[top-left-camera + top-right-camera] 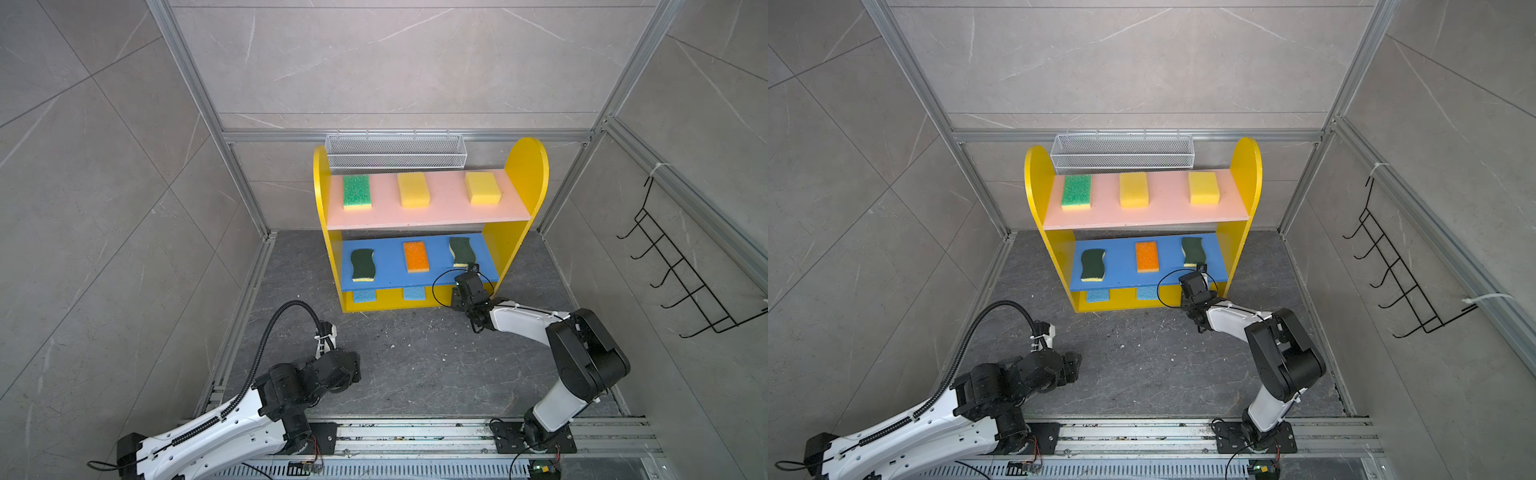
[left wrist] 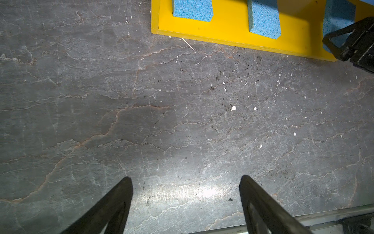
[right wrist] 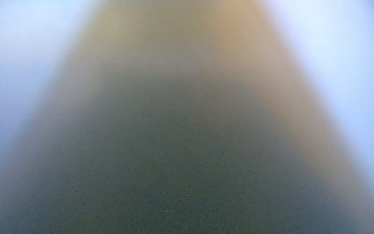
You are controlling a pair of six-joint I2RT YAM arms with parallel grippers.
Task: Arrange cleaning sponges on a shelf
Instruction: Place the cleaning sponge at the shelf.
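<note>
The shelf [image 1: 528,174] holds a bright-green-topped sponge [image 1: 356,190] and two yellow sponges [image 1: 412,189] on its pink board. On the blue board [image 1: 390,266] lie a dark-green wavy sponge [image 1: 363,264], an orange-topped one [image 1: 416,256] and another dark-green wavy sponge [image 1: 460,250]. My right gripper [image 1: 471,268] is at that last sponge's near end, part open. The right wrist view is only a dark-green and tan blur. Light-blue sponges [image 2: 192,10] lie on the yellow base. My left gripper [image 2: 186,182] hangs open over bare floor, holding nothing.
A white wire mesh basket [image 1: 395,151] hangs on the back wall behind the shelf. A black wire hook rack [image 1: 685,270] is on the right wall. An aluminium rail [image 1: 415,436] carries both arm bases along the front of the dark stone floor [image 1: 415,365].
</note>
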